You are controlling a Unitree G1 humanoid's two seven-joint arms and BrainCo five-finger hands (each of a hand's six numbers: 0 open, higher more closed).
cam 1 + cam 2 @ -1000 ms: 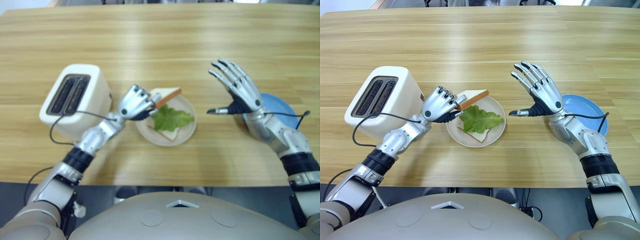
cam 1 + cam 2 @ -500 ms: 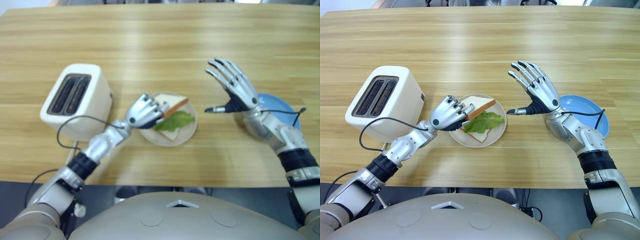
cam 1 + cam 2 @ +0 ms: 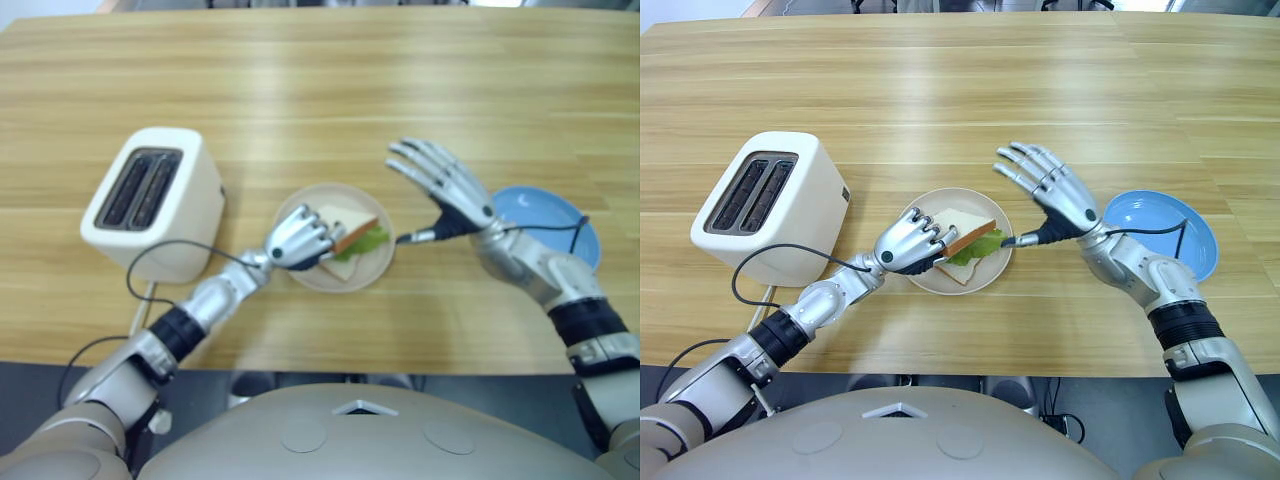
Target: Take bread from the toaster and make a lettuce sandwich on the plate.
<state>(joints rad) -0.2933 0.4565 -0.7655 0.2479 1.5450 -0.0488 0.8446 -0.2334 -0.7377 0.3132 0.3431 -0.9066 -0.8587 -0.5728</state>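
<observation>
**Brown-crusted bread slice (image 3: 965, 226) moved over green lettuce leaf (image 3: 986, 247)**

It is gripped in the silver left hand's (image 3: 910, 240) curled fingers above the round beige plate (image 3: 960, 288). The right hand (image 3: 1050, 190) is held beside the plate, fingers spread, empty.

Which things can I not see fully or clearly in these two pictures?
Top bread slice: left end hidden under the left hand, both views; whether it touches the lettuce cannot be told.
Bottom slice: mostly covered by lettuce and top slice.
Toaster slots: dark inside, both views; contents unclear.
Blue dish: near-left edge hidden by the right arm.
</observation>
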